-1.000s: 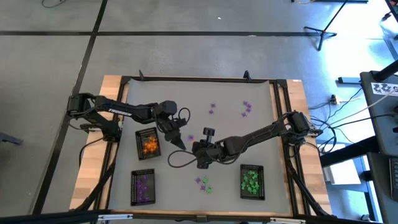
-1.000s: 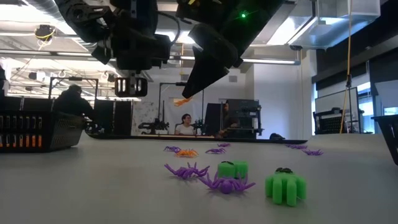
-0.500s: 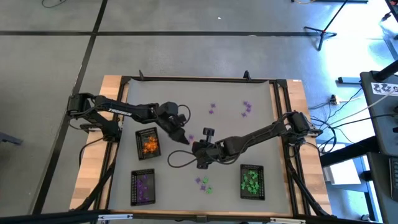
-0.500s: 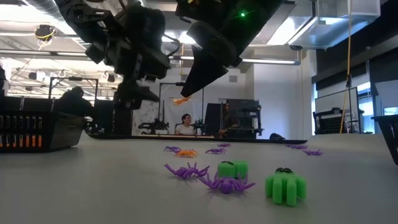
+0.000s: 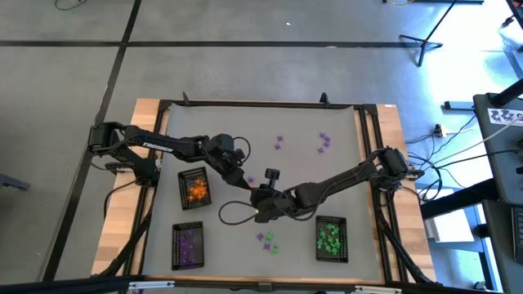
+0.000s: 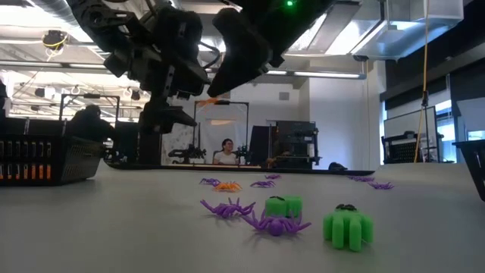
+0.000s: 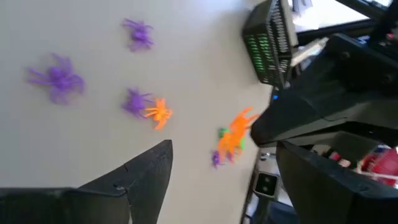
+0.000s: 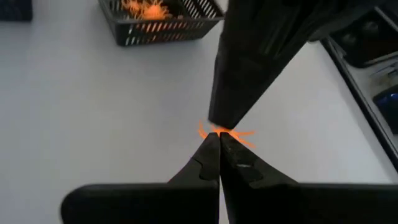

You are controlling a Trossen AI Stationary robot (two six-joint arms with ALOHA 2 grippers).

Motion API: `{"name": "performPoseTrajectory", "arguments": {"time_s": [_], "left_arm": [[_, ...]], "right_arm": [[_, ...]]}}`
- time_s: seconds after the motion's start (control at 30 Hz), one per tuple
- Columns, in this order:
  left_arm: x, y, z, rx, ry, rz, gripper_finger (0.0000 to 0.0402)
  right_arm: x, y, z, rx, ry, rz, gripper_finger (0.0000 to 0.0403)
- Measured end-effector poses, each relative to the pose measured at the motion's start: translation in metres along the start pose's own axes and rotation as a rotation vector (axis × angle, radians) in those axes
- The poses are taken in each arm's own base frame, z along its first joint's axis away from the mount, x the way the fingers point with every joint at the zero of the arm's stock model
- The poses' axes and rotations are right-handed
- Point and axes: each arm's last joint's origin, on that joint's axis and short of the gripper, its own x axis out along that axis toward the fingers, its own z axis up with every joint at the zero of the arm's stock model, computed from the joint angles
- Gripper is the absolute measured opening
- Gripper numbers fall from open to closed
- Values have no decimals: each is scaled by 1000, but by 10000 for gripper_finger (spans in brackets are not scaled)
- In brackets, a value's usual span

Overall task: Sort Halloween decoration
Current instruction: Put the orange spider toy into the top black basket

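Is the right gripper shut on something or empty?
Shut on an orange trinket: the right gripper has its fingertips pressed together with orange legs sticking out, held above the table.

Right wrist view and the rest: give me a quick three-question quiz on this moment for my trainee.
1. True or false: the left fingers are shut.
2. What colour is the trinket pinched in the right fingers? A purple, B orange, C green.
3. Fill in: in the high view, the tray on the right arm's side holds ____ trinkets.

Key: 1 false, they stand apart. 2 B. 3 green.
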Motion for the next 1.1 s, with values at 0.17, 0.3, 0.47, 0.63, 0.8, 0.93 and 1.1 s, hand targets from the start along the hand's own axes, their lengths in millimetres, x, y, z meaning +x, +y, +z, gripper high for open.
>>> {"name": "performPoseTrajectory", "arguments": {"time_s": [0.17,0.3,0.47,0.63,0.8,0.93,1.1], "left_arm": [[0,-3,1,19,23,-51,275],[1,-8,0,44,19,-83,276],[4,-13,-2,68,21,-113,273],[4,-15,-3,77,33,-130,273],[4,-15,-2,20,29,-124,273],[4,-15,-3,-3,33,-125,273],[4,-15,-4,25,74,-153,273]], "right_arm": [[0,0,4,-5,-37,4,0],[0,0,5,-11,-45,4,0],[0,0,5,-10,-40,3,0],[2,-2,5,-5,-38,-1,0],[4,-5,5,11,-31,0,0],[5,-7,5,18,-26,14,0],[5,-7,5,18,-26,14,0]]}}
